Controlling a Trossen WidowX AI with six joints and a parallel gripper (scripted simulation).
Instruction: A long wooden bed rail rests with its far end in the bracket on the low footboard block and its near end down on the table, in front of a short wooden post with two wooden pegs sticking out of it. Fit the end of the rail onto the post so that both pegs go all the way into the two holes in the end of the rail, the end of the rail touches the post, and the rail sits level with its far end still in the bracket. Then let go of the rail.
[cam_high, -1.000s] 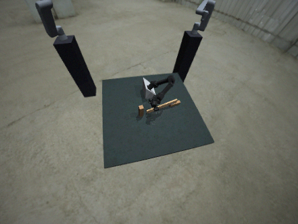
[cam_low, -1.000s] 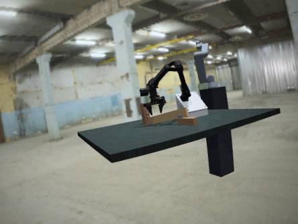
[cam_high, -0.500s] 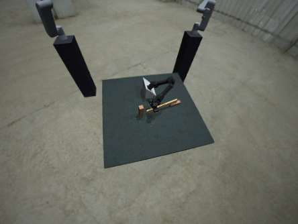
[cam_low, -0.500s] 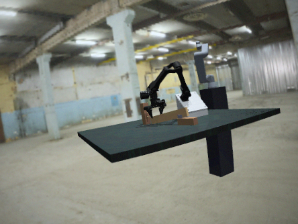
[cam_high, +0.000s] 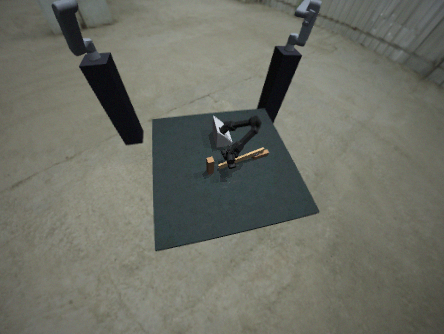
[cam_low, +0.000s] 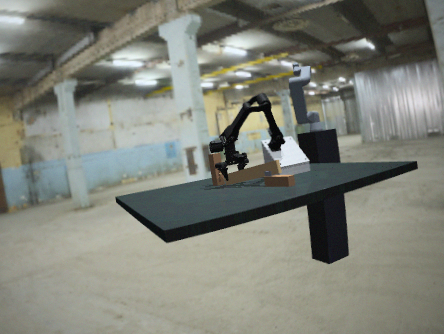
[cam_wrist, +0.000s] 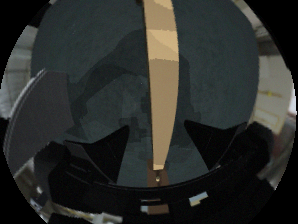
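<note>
We are seeing the wooden rail (cam_high: 245, 158) (cam_low: 250, 173) (cam_wrist: 162, 95) lying in front of the short post (cam_high: 210, 165) (cam_low: 215, 170) (cam_wrist: 164, 182), its near end staying off the post with a small gap showing from above. That end is resting low on the worktop (cam_high: 200, 210) (cam_low: 200, 210) (cam_wrist: 215, 65), while the other end is reaching away from the post to the low block (cam_high: 260, 155) (cam_low: 280, 180); we cannot tell exactly how it is sitting in the bracket. The black arm (cam_high: 245, 140) (cam_low: 250, 107) is bending down near the post, and its tool (cam_high: 231, 165) (cam_low: 235, 172) (cam_wrist: 157, 125) is pointing downward over the part of the rail nearest the post. The tool's fingers are standing wide apart, one to each side of the rail, and are gripping nothing. From the wrist, we are looking along the rail towards the post, where a small peg (cam_wrist: 158, 179) is showing just beyond the rail's end. A white slanted panel (cam_high: 220, 135) (cam_low: 287, 152) is standing on the worktop, farther from the post than the near end of the rail.
</note>
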